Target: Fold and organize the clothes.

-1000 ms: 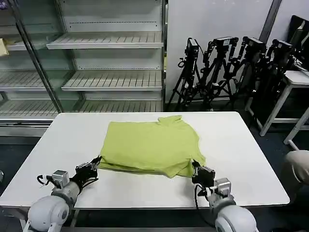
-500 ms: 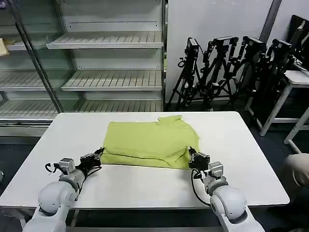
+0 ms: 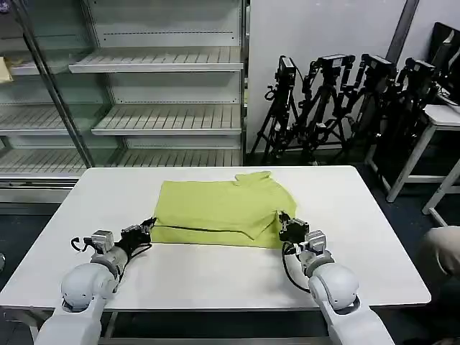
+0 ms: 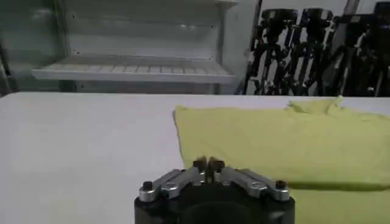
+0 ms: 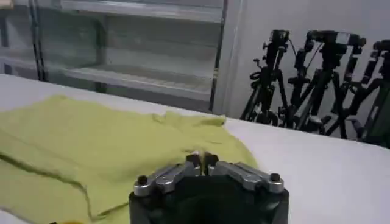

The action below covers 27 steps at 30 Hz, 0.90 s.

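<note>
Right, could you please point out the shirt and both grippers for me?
shirt (image 3: 215, 208): head view, middle of the folded top layer.
left gripper (image 3: 149, 227): head view, fingertips at the shirt's near left corner.
right gripper (image 3: 283, 225): head view, fingertips at the shirt's near right corner.

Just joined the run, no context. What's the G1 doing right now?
Folding a lime shirt on the white table. The left gripper is open at the shirt's near-left corner and the right gripper is open at the near-right corner. The near edge is doubled over toward the collar and lying flat, so this fold is laid down.
</note>
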Each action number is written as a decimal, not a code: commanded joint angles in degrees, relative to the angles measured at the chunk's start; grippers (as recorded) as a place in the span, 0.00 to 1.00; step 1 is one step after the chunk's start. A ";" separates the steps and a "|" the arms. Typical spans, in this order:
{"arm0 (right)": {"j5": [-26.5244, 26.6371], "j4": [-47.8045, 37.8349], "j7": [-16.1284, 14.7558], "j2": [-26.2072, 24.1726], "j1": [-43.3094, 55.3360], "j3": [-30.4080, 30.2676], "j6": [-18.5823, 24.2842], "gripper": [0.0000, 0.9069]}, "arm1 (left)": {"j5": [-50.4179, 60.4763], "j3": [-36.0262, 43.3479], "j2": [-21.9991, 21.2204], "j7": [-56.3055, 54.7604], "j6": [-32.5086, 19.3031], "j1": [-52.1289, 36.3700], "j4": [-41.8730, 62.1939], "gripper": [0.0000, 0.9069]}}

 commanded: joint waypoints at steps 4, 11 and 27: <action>-1.13 -2.11 0.49 -0.48 0.84 0.60 1.00 1.00 | 0.01 -0.76 0.84 2.12 -6.63 1.75 -0.19 1.00; 0.55 7.98 1.95 -3.57 -8.57 1.98 -4.43 1.00 | 0.36 -1.64 2.02 1.76 -1.49 8.20 -8.14 1.00; 4.28 11.56 6.67 -3.93 -16.00 3.89 -6.80 0.00 | 0.46 -0.11 0.88 -2.73 2.10 9.17 -6.27 0.01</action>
